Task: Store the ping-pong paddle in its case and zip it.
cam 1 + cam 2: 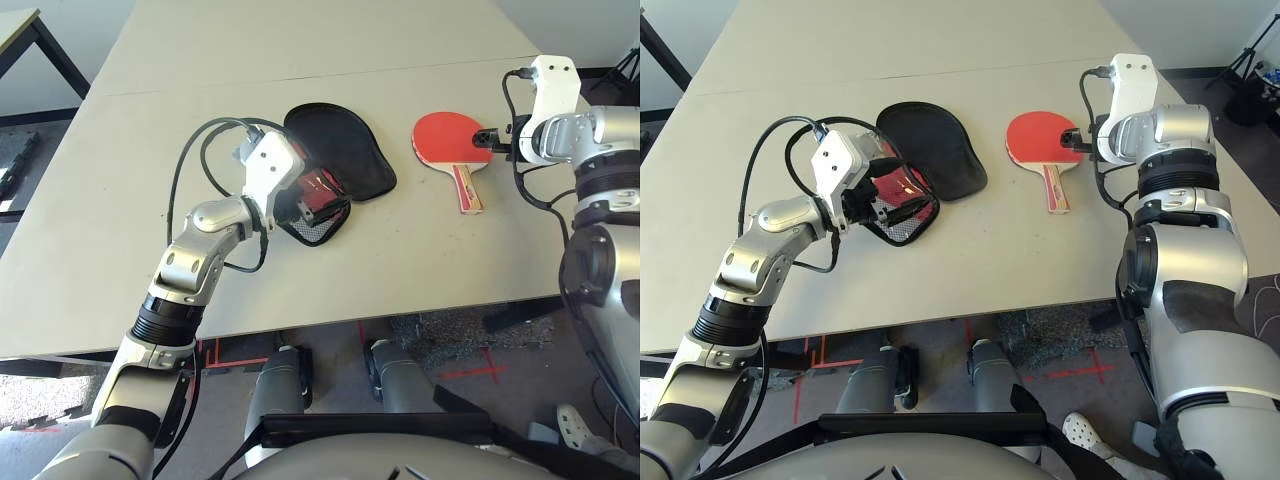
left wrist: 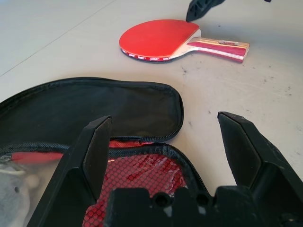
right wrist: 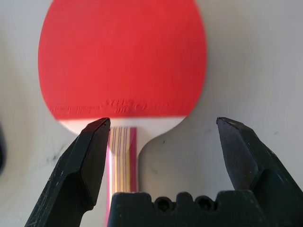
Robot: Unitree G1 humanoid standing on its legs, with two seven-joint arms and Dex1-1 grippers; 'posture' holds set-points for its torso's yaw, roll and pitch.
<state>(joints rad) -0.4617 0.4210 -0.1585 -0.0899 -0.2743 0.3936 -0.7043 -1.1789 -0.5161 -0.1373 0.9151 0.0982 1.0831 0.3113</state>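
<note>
The paddle [image 1: 447, 140] lies on the table [image 1: 150, 150] beside the open case [image 1: 335, 160]. The left end effector [image 2: 163, 142] hangs spread over the case. The right end effector [image 3: 163, 137] hangs spread above the paddle's handle.

Head pair: looking forward and down over the table [image 1: 330, 270] from above, sharing nearly the same scene, slightly offset sideways. Left wrist: low and close, looking across the open case [image 2: 104, 106] toward the ping-pong paddle [image 2: 158, 40]. Right wrist: close above that same paddle, facing steeply down.
</note>
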